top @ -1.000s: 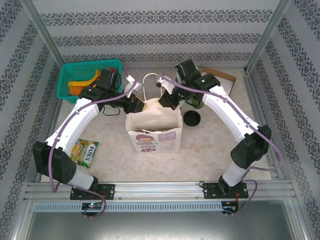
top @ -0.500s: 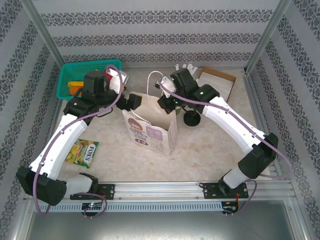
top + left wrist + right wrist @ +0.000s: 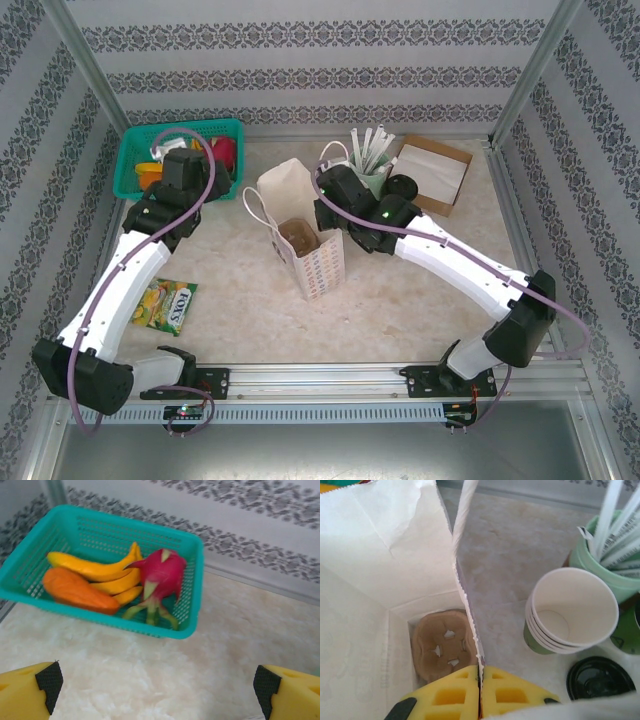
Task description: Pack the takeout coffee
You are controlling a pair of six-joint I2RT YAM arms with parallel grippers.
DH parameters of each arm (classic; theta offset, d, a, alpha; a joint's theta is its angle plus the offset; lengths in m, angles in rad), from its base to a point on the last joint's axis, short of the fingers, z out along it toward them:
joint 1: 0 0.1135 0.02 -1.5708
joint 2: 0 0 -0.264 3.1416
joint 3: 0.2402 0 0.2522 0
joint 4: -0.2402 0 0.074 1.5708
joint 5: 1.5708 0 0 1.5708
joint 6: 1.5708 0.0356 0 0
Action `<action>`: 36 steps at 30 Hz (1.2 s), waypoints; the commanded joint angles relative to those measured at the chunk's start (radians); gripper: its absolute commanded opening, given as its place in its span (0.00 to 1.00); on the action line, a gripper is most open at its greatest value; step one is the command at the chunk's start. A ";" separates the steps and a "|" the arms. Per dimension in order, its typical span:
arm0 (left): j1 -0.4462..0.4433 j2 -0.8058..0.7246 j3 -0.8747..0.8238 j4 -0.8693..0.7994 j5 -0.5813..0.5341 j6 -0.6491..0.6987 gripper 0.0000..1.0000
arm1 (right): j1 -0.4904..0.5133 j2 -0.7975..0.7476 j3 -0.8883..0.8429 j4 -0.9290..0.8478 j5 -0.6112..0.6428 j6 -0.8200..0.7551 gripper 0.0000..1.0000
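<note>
**Right pincer clamped on bag rim; left pincer spread over fruit basket**

The right pincer (image 3: 480,672) has its yellow fingers pressed together on the upper edge of the open paper bag (image 3: 322,268), which stands upright mid-worktop. A brown cardboard cup carrier (image 3: 442,647) lies at the bottom of the bag. The left pincer (image 3: 160,680) is spread wide, holds nothing, and faces the teal basket (image 3: 195,570) containing bananas, an orange fruit and a dragon fruit. The takeout coffee (image 3: 403,187) stands on the worktop outside the bag, behind the right arm, between the green straw holder (image 3: 368,180) and the cardboard box (image 3: 432,172). A stack of lidless cups (image 3: 570,615) and a loose black lid (image 3: 597,677) sit beside the bag.
</note>
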 commanded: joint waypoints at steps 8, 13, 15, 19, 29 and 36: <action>0.004 0.054 -0.147 -0.090 0.147 -0.327 1.00 | 0.055 -0.034 -0.062 0.077 0.133 0.210 0.00; 0.003 0.122 -0.196 -0.030 0.291 -0.388 1.00 | 0.074 -0.023 -0.053 0.081 0.197 0.199 0.00; 0.000 0.146 -0.206 -0.006 0.331 -0.404 1.00 | 0.074 -0.023 -0.053 0.085 0.214 0.186 0.00; -0.023 0.197 -0.208 0.011 0.360 -0.421 1.00 | 0.075 -0.013 -0.033 0.068 0.232 0.162 0.00; -0.070 0.295 -0.182 0.004 0.377 -0.449 1.00 | 0.069 0.016 -0.009 0.010 0.228 0.164 0.02; -0.091 0.333 -0.154 -0.012 0.379 -0.451 1.00 | 0.046 0.020 0.010 -0.009 0.186 0.117 0.03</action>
